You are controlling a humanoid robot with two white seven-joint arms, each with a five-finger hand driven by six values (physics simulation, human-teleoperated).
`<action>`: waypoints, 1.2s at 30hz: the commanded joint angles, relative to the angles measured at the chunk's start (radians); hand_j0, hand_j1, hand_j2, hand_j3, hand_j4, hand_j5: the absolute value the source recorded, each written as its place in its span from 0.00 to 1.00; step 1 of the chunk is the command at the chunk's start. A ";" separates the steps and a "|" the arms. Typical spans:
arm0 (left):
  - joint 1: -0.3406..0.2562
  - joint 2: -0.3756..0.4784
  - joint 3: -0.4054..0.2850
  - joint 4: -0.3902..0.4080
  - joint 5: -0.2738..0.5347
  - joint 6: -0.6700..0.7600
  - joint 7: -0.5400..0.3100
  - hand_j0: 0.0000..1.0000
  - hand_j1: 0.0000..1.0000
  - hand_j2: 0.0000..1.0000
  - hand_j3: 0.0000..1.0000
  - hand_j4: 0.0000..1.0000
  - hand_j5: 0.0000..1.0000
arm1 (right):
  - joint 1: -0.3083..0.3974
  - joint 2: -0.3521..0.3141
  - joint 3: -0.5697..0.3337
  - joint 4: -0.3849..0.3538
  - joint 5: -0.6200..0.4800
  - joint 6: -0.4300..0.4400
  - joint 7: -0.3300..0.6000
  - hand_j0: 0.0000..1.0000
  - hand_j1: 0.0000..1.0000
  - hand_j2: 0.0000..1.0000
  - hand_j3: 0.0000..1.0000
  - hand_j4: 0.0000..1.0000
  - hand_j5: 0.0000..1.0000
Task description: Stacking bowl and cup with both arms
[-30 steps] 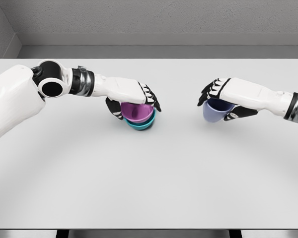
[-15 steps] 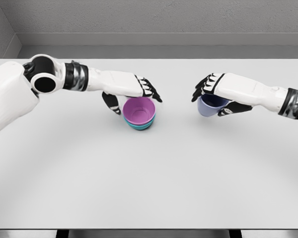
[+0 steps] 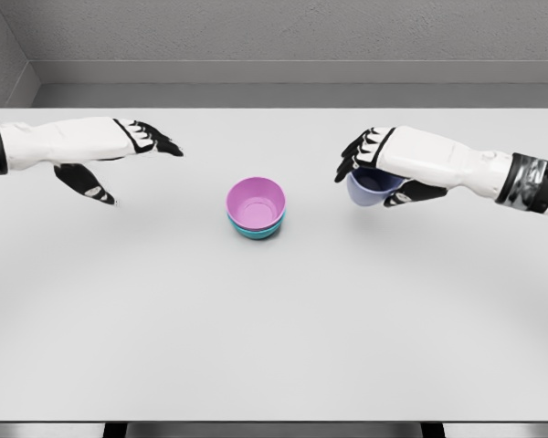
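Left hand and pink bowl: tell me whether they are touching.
Apart. The head view shows the left hand open and off to the left, with bare table between it and the pink bowl, which sits nested in the teal bowl.

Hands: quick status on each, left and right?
Left hand: open, holding nothing.
Right hand: closed on the blue cup.

No text, label, brand, number or sign can be read anywhere in the head view; the pink bowl [image 3: 256, 203] and the teal bowl [image 3: 258, 230] beneath it are plain-coloured; the blue cup [image 3: 369, 189] bears no marking; the white table [image 3: 274, 328] and the grey wall [image 3: 283, 32] behind it are blank; the white shells of the left hand [image 3: 100, 155] and right hand [image 3: 384, 164] carry no lettering.
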 commanded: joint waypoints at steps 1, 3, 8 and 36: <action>0.008 0.035 0.155 0.006 0.018 0.004 0.001 1.00 1.00 1.00 1.00 1.00 1.00 | 0.000 0.005 0.001 0.000 -0.008 0.002 0.000 0.67 0.67 0.67 0.67 0.67 0.67; 0.054 0.049 0.170 0.048 0.017 0.004 0.044 1.00 1.00 1.00 1.00 1.00 1.00 | -0.006 0.012 0.003 0.000 -0.008 0.002 0.000 0.67 0.67 0.67 0.67 0.67 0.67; 0.250 0.017 0.374 0.080 0.006 0.004 0.173 1.00 1.00 1.00 1.00 1.00 1.00 | -0.031 0.028 0.018 0.000 -0.006 0.002 0.000 0.67 0.67 0.67 0.67 0.67 0.67; 0.416 -0.260 0.601 0.243 0.015 0.004 0.162 1.00 1.00 1.00 1.00 1.00 1.00 | -0.081 0.117 0.047 -0.048 -0.003 0.002 -0.003 0.67 0.67 0.67 0.67 0.67 0.67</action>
